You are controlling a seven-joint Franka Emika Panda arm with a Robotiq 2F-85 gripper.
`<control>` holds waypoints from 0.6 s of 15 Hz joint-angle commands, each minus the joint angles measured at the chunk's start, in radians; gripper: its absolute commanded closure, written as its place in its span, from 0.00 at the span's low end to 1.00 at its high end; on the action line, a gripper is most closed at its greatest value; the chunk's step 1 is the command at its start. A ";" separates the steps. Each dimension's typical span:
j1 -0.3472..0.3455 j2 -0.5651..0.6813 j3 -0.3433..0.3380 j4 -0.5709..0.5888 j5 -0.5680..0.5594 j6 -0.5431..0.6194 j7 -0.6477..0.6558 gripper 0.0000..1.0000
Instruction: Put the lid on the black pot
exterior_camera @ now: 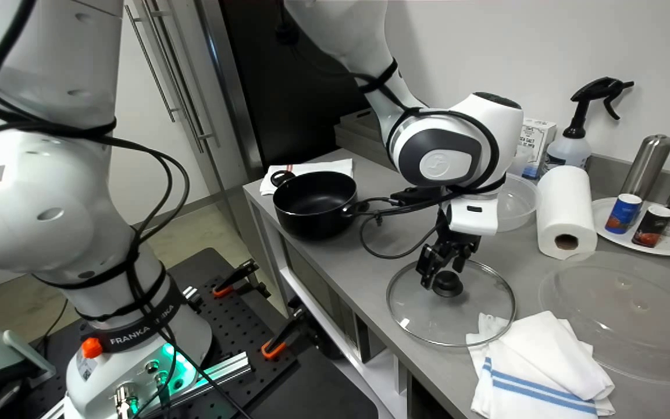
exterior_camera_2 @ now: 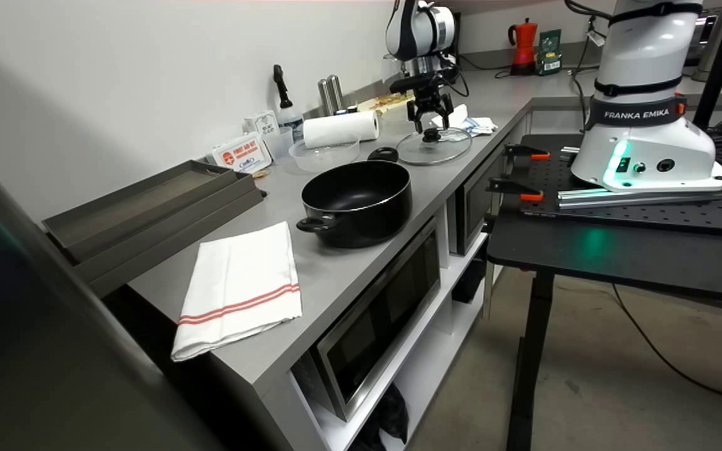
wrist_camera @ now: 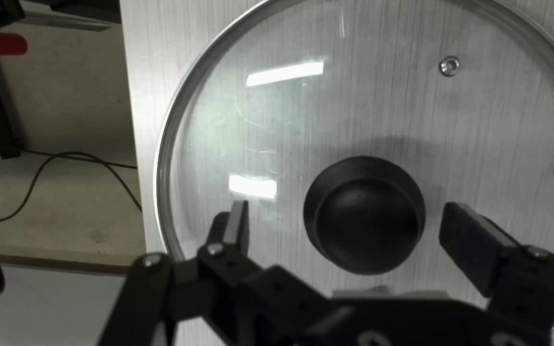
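The lid [exterior_camera: 422, 317] is round clear glass with a metal rim and a black knob [exterior_camera: 447, 285]. It lies knob up on the grey counter, and it also shows in an exterior view [exterior_camera_2: 412, 151] and in the wrist view [wrist_camera: 301, 125]. My gripper [exterior_camera: 443, 274] is open above the lid, pointing down. In the wrist view the knob [wrist_camera: 366, 221] lies between the spread fingers [wrist_camera: 346, 209], with gaps on both sides. The black pot [exterior_camera: 314, 218] stands uncovered on the counter, apart from the lid; it also shows in an exterior view [exterior_camera_2: 370, 213].
A blue-striped white towel [exterior_camera: 538, 361] lies at the lid's rim. A large clear dish [exterior_camera: 631, 331], a paper roll [exterior_camera: 567, 209] and a clear bowl [exterior_camera: 515, 203] are nearby. A red-striped towel [exterior_camera_2: 242, 275] and dark trays [exterior_camera_2: 154, 219] lie by the pot.
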 commanded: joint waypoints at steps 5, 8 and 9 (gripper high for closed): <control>-0.004 0.065 -0.002 0.072 0.030 -0.009 0.016 0.00; -0.008 0.074 -0.001 0.083 0.033 -0.010 0.013 0.29; -0.009 0.077 -0.002 0.086 0.034 -0.010 0.013 0.32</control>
